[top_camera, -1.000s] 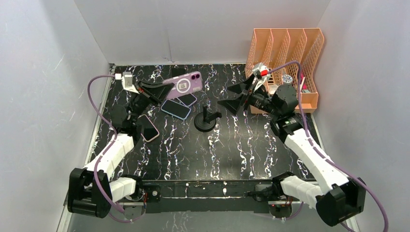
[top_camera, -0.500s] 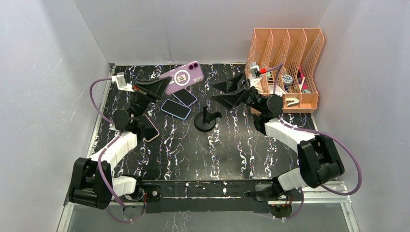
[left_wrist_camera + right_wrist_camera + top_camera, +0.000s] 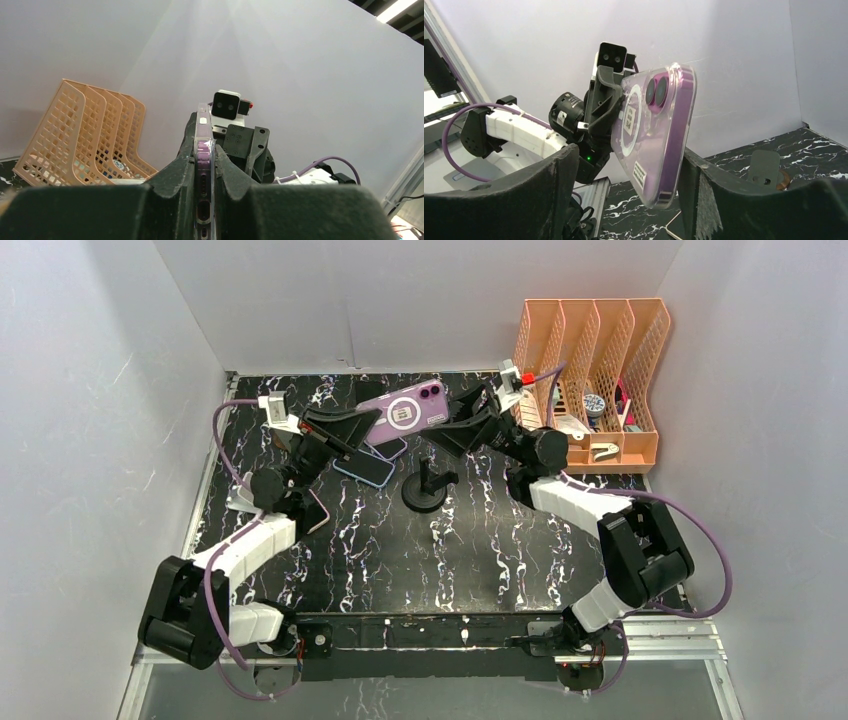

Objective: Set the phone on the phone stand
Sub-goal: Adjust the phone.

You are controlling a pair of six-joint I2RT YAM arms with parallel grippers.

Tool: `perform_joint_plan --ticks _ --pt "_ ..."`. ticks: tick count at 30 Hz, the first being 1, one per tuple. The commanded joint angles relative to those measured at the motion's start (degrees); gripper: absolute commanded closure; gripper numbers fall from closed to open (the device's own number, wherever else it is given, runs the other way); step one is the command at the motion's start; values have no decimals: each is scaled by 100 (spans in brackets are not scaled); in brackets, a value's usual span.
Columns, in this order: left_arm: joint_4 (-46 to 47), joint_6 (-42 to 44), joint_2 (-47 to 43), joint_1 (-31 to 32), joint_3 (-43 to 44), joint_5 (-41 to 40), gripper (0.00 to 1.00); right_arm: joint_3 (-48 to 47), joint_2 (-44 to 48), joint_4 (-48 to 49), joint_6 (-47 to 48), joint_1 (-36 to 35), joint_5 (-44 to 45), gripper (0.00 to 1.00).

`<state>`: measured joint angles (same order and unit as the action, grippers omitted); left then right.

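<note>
Bottom of purple phone (image 3: pixel 204 167) cut off by frame — organizer (image 3: pixel 560 332) contents were unreadable, table phones (image 3: pixel 364 468) partly covered.

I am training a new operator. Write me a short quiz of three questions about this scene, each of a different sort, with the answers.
1. True or false: the purple phone already rests on the phone stand.
2. Multiple choice: which gripper is shut on the phone? A) left gripper B) right gripper C) neither
3. Fill in: the right gripper's jaws stand ____ on either side of the phone's camera end.

Key: 1 false, the phone is held in the air above the table; 2 A; 3 open.
</note>
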<state>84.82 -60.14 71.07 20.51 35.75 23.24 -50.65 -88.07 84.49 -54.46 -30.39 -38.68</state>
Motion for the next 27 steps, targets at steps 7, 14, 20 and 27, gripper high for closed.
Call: perform_joint_plan --ticks 7,14,20,27 --pt "1767 93 103 246 236 -150 100 -558 -165 604 -202 -28 10 63" --pt "1584 -27 294 244 374 552 100 -855 26 -454 142 -24 -422 99" --pt "599 -223 679 243 1294 2739 46 -1686 584 -3873 1999 -19 -830 99" --pt "95 -111 732 234 1683 3645 66 -2582 633 -6172 3178 -10 -1428 99"
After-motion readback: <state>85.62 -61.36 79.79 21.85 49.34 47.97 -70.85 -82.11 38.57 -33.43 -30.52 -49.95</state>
